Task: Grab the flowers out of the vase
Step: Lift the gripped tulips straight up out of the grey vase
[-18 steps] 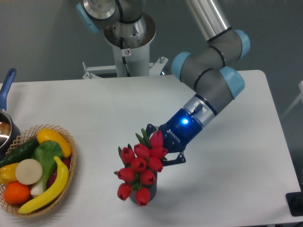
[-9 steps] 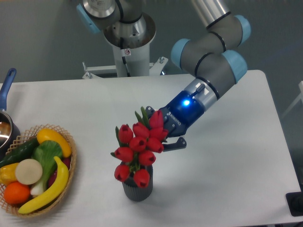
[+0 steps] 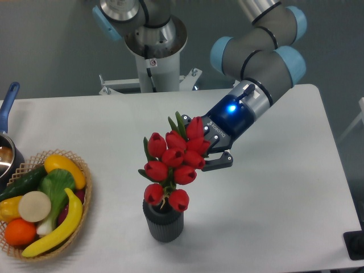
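The flowers (image 3: 173, 165), a bunch of red tulip buds with green leaves, hang tilted above the vase (image 3: 163, 222), with the lowest buds just over its mouth. The vase is small, dark grey and ribbed, upright on the white table near the front edge. My gripper (image 3: 199, 151) comes in from the upper right and is shut on the flowers' stems behind the buds. One dark finger (image 3: 219, 163) shows to the right of the bunch. The stems and the other finger are hidden by the buds.
A wicker basket (image 3: 79, 202) with toy fruit and vegetables sits at the front left. A pot with a blue handle (image 3: 7, 105) is at the left edge. The robot's base column (image 3: 153, 57) stands at the back of the table (image 3: 284, 216).
The gripper has risen and moved a little right with the flowers. The bunch has lifted higher, and more of the vase's body now shows.
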